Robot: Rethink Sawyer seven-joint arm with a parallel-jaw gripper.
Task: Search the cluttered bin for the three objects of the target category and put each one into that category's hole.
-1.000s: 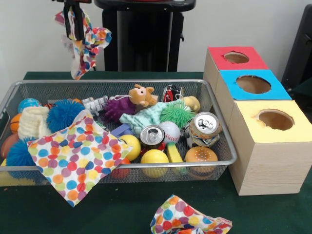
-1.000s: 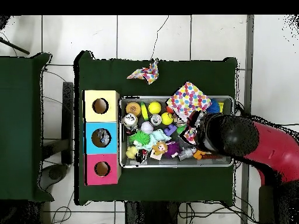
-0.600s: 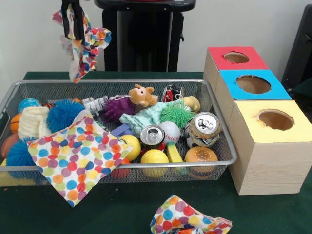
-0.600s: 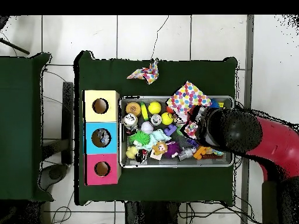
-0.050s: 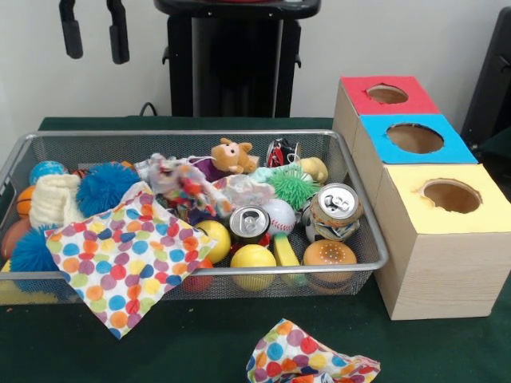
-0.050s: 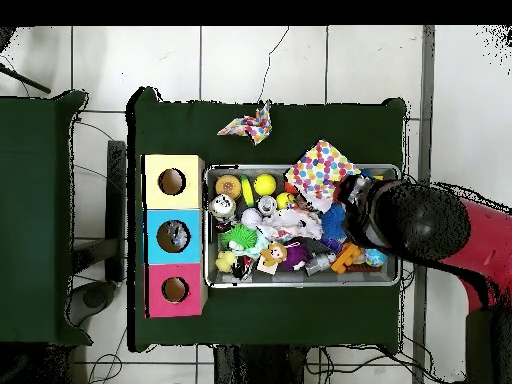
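The gripper (image 5: 95, 32) hangs high above the bin's (image 5: 363, 215) end farthest from the boxes, its two fingers (image 5: 119, 36) spread apart and holding nothing. A second ago they pinched a spotted cloth up there; that cloth (image 5: 188, 182) has now dropped back into the bin and lies crumpled across the middle of the clutter, covering the purple and teal toys that showed before. So nothing has gone into a hole from this pick, and the search looks to be starting over.

The dropped cloth is a loose heap with no clear front; its long axis runs roughly along the bin's length, towards the two cans (image 5: 335, 209). A second spotted cloth (image 5: 124, 259) drapes over the bin's near rim, and a third (image 5: 307, 357) lies on the tabletop (image 5: 200, 351) by its near edge. The red (image 5: 386, 94), blue (image 5: 413, 137) and yellow (image 5: 449, 195) holes stand in a row just beside the bin.
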